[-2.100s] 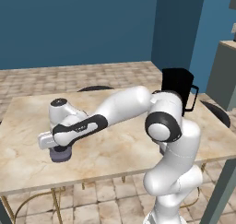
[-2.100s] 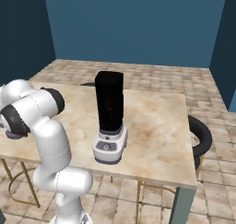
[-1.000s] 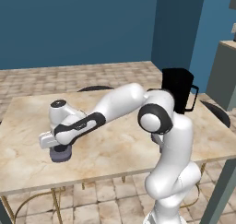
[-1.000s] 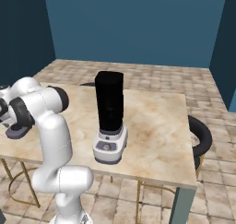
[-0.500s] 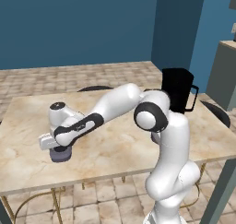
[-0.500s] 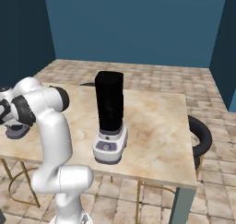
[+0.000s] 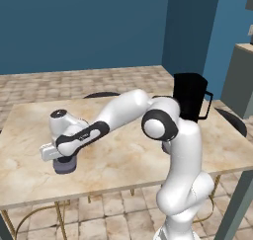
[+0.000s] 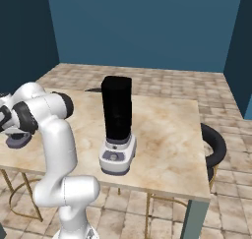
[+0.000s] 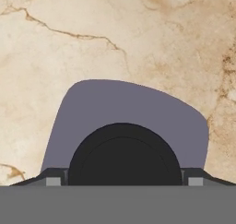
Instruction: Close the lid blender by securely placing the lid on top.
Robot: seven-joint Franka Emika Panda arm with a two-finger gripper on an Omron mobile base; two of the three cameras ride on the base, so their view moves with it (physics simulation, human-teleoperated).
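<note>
I stood in a home kitchen with a dining corner, all of it rendered. A beige marble tabletop (image 7: 123, 160) on square grey legs (image 7: 62, 219) carried a blender (image 8: 117, 127) near its front edge, a household appliance with a black jar and a small button panel. Round black stools (image 8: 214, 144) were tucked along the tabletop's sides. The floor (image 8: 162, 80) was tan stone tile, the walls (image 7: 79, 26) deep blue, and a grey cabinet (image 7: 239, 78) stood by the far right wall.

Lid (image 9: 129, 121) near edge cut off at hand view's bottom, fingers (image 9: 53, 178) mostly out of frame, blender (image 7: 190, 98) base hidden behind arm in left view
</note>
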